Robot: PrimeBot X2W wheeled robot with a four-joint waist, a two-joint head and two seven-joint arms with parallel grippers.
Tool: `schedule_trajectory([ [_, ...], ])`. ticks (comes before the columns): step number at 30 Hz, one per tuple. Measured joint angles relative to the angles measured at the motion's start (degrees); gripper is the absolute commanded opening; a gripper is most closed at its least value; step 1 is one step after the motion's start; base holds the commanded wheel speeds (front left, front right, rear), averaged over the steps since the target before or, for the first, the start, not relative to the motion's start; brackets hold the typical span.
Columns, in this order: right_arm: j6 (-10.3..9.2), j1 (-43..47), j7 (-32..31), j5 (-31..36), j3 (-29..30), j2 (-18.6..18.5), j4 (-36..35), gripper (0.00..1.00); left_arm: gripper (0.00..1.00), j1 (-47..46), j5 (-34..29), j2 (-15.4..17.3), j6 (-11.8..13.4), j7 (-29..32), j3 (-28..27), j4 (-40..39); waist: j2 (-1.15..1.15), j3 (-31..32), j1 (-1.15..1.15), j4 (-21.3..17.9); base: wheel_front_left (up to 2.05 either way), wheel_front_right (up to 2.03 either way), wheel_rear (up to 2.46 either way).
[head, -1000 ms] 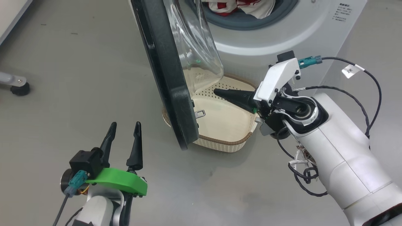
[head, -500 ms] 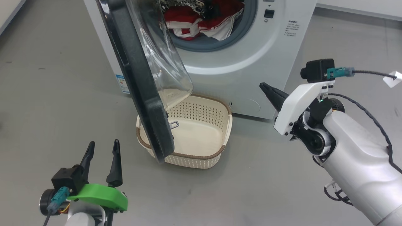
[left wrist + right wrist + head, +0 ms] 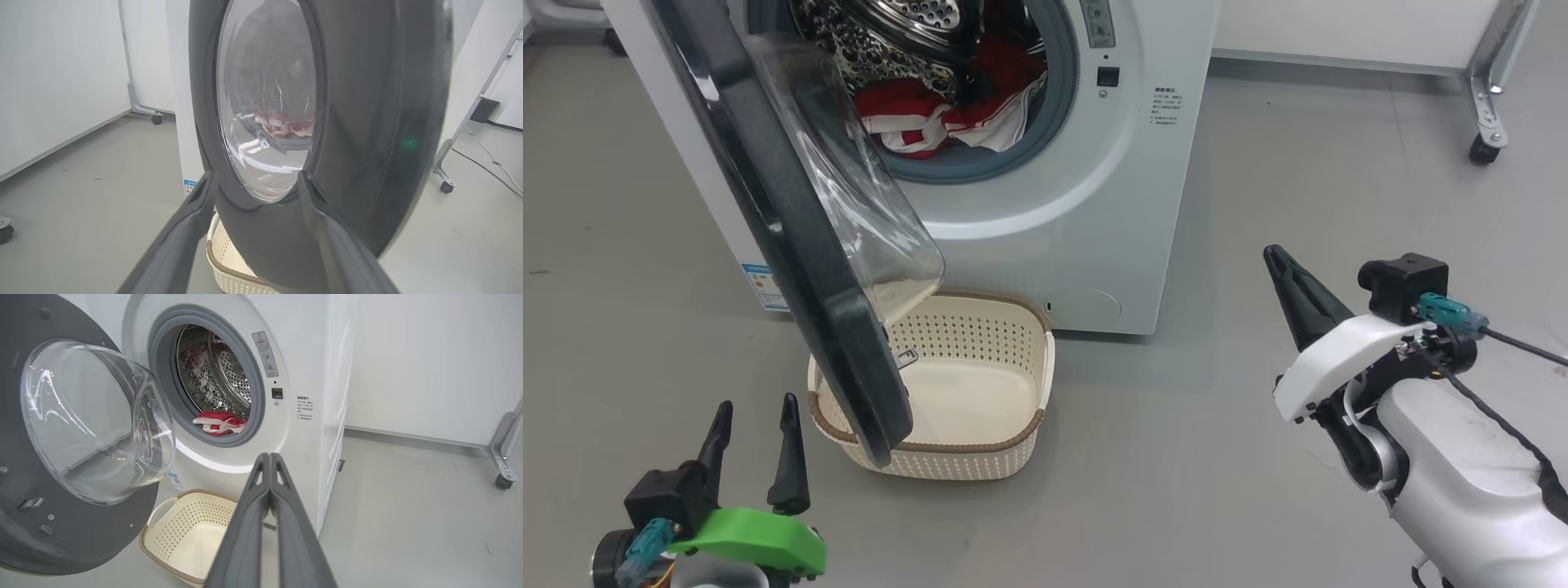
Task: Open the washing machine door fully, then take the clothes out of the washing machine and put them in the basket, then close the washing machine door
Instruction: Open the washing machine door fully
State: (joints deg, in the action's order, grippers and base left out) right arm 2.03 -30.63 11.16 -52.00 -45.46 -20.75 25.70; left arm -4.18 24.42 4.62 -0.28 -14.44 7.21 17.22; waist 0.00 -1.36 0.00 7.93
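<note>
The washing machine (image 3: 1045,204) is seen as a big white box at the far side of the grey floor (image 3: 1192,490); its round opening is ringed in grey rubber, and a perforated steel drum (image 3: 907,24) is visible behind it. The washing machine door (image 3: 792,261) is hinged at the left and is swung partway out toward the near side; a wide glossy black rim is set around a bulging clear glass bowl; in the head view its lower edge is seen in front of the basket's left part. The clothes (image 3: 947,122) are bunched low in the drum mouth; red fabric with white stripes and trim is shown. The basket (image 3: 964,457) is set on the floor just in front of the machine, below the opening; cream perforated sides, a brown woven-look rim and a bare cream bottom are seen. The left gripper (image 3: 756,402) is held at the near left, near the door's outer face; its dark fingers are spread wide and empty. The right gripper (image 3: 1272,253) is held at the near right, well apart from the machine; its fingers are pressed together, empty.
</note>
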Motion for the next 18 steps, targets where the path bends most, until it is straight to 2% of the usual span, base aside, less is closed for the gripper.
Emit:
schedule_trajectory([
  [4, -2.79, 2.11, 4.36, 2.16, 0.85, -1.12, -0.83, 0.00, 1.00, 0.77, -0.48, -0.04, -0.01, 0.00, -0.82, -0.65, 0.00, 0.85, 0.00, -1.44, 0.00, 0.00, 0.00],
  [11, -6.69, 8.15, 4.01, 3.98, 1.80, -1.44, -1.75, 0.00, 1.00, 1.89, -0.89, -0.09, -0.04, 0.00, -1.97, -1.03, 0.00, 1.98, 0.00, -2.90, 0.00, 0.00, 0.00],
  [18, -7.91, 13.05, 3.69, 6.81, 6.37, -0.85, -5.25, 0.00, 1.00, 3.59, -0.90, -0.21, -0.11, 0.00, -3.34, -1.19, 0.00, 2.86, 0.00, -3.77, 0.00, 0.00, 0.00],
])
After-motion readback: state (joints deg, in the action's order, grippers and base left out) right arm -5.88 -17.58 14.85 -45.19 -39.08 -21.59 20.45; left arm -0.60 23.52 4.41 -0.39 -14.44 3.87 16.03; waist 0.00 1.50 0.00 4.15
